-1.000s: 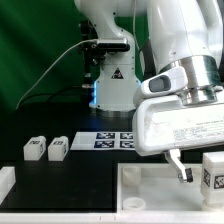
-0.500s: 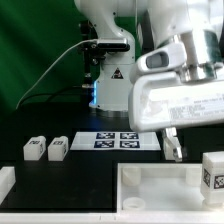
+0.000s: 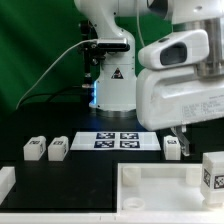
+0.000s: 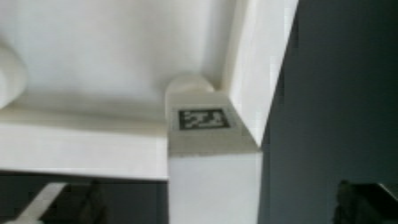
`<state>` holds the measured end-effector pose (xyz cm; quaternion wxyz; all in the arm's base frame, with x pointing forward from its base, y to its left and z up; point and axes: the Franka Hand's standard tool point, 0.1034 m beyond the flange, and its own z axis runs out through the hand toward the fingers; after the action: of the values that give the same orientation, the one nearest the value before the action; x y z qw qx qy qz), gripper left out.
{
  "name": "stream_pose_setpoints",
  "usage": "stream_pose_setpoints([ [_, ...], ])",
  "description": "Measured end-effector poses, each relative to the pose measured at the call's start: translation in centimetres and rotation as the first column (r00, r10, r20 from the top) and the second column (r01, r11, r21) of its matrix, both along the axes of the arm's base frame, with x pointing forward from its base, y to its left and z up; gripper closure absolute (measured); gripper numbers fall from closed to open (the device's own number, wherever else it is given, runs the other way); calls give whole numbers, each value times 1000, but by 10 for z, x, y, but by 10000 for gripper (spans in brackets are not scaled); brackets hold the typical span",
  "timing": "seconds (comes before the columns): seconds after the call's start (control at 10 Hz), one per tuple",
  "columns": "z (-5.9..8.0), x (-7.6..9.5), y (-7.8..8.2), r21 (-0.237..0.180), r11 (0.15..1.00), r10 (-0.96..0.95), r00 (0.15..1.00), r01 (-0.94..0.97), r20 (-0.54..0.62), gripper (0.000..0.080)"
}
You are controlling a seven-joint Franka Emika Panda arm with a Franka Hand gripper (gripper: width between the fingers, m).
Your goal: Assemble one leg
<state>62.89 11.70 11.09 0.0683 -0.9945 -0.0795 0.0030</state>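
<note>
My gripper (image 3: pixel 180 134) hangs at the exterior view's right, above a small white tagged leg (image 3: pixel 172 148) that stands at the right corner of the large white tray (image 3: pixel 150 172). In the wrist view this leg (image 4: pixel 214 150) sits against a corner of the tray's white walls (image 4: pixel 249 60), tag end facing the camera. It lies below my gripper's (image 4: pixel 210 205) two dark fingers. The jaws are open. Two more legs (image 3: pixel 35 148) (image 3: pixel 58 148) lie at the left, and another leg (image 3: pixel 213 172) stands by the tray's far rim.
The marker board (image 3: pixel 118 140) lies flat behind the tray, in front of the arm's base (image 3: pixel 112 85). A white part's edge (image 3: pixel 5 180) shows at the exterior view's lower left. A green backdrop is behind.
My gripper has risen and shifted a little toward the exterior view's right. The leg by the tray's far rim now shows beside the fingers.
</note>
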Motion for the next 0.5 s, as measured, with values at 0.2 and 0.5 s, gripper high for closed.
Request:
stream_pose_setpoints([
  [0.2, -11, 4, 0, 5, 1000, 18, 992, -18, -122, 150],
  [0.5, -19, 3, -2, 7, 1000, 20, 988, -19, -152, 150],
])
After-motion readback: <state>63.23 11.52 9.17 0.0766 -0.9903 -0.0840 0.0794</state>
